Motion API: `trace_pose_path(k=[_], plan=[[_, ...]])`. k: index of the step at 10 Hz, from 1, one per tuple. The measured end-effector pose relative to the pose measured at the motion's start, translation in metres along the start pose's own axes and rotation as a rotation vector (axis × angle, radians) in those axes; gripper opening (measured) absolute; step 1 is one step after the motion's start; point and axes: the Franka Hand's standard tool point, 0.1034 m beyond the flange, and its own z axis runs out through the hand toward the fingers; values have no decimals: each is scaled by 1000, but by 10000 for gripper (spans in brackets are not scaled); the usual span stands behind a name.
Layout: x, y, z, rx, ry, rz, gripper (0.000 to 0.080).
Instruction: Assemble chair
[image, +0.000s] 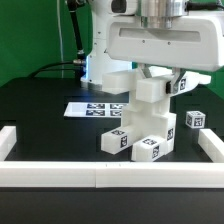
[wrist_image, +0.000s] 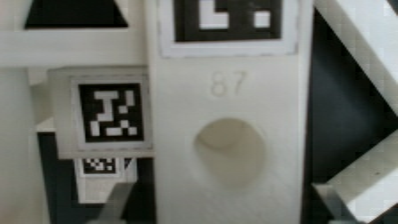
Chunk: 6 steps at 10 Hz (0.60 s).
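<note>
- The long low white border rail (image: 110, 176) is lying nearest, fencing in the black table (image: 40, 125).
- Mid-table, the small toy chair (image: 140, 135) of chunky matte white tagged blocks is standing part-built. The two-finger gripper (image: 155, 80) is seemingly pinching its level white bar (image: 150, 92), probably to seat it.
- Farther left, the thin white marker board (image: 88, 107) is lying flat.

The arm (image: 158, 12) is reached in from above, with the wrist (image: 160, 42) pointed straight down. The end effector (image: 163, 82) is clamped on a chair part (image: 150, 92).
</note>
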Motion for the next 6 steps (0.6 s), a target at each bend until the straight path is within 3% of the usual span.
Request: trace_pose_path(k=[6], plan=[[1,2,8,-7,1,1,289]])
